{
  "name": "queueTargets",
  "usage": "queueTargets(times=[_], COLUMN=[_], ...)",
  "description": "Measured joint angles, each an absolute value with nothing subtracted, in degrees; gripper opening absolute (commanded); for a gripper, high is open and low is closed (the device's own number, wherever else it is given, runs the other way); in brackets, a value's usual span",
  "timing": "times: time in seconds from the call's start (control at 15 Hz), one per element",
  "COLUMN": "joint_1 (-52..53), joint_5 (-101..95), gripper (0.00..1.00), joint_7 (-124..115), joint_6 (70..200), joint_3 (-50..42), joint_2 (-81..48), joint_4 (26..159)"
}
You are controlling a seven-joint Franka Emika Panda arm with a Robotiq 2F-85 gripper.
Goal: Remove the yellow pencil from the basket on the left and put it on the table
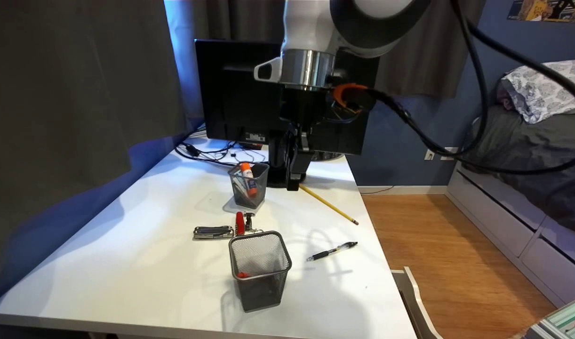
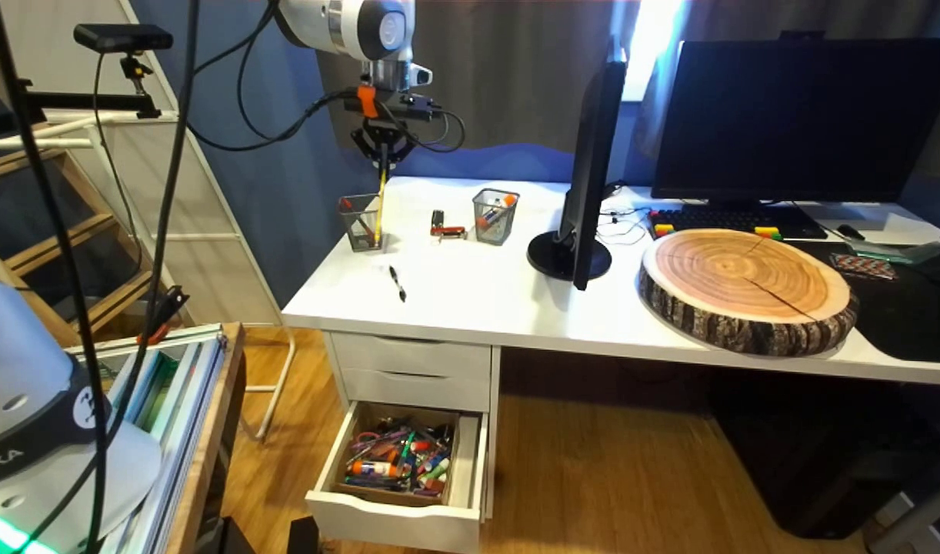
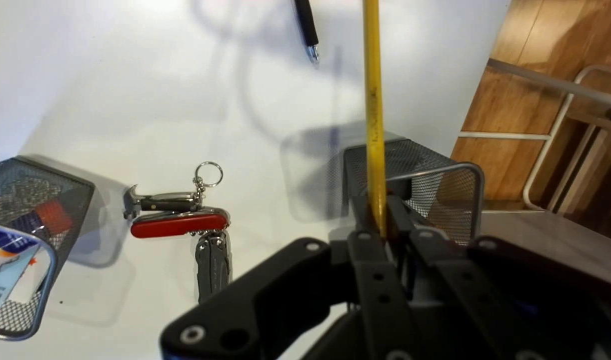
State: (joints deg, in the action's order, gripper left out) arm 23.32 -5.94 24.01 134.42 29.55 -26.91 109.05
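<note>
Black, jointed jaws, my own, stand nearest the wrist camera, closed around the thin, straight yellow pencil [image 3: 374, 115] near one end. Its long axis runs crosswise to the jaws, not in line with them, and the free end reaches out toward the side where a slim, partly clear black pen [image 1: 332, 251] lies. My coming move turns on that: the free end points away from the small, square, see-through black wire-mesh basket [image 1: 260, 296], which stands upright below the jaws and near them in the wrist view. I judge the pencil to be out of it, with the laying down not yet done. Next, I should carry the pencil toward the pen's side, keep it off the basket's rim, and lower it flat onto the broad, smooth white counter [image 1: 141, 263]. How steeply it tilts, and whether its free end touches anything, I cannot tell.
</note>
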Motion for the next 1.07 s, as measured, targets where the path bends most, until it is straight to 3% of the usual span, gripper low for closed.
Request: queueTargets(times=[1.07], joint_1=[23.3], joint_5=[1.6], gripper=[0.02], joint_7=[19.5], joint_6=[137.7], joint_3=[28.4], joint_2=[-34.0], joint_4=[109.6])
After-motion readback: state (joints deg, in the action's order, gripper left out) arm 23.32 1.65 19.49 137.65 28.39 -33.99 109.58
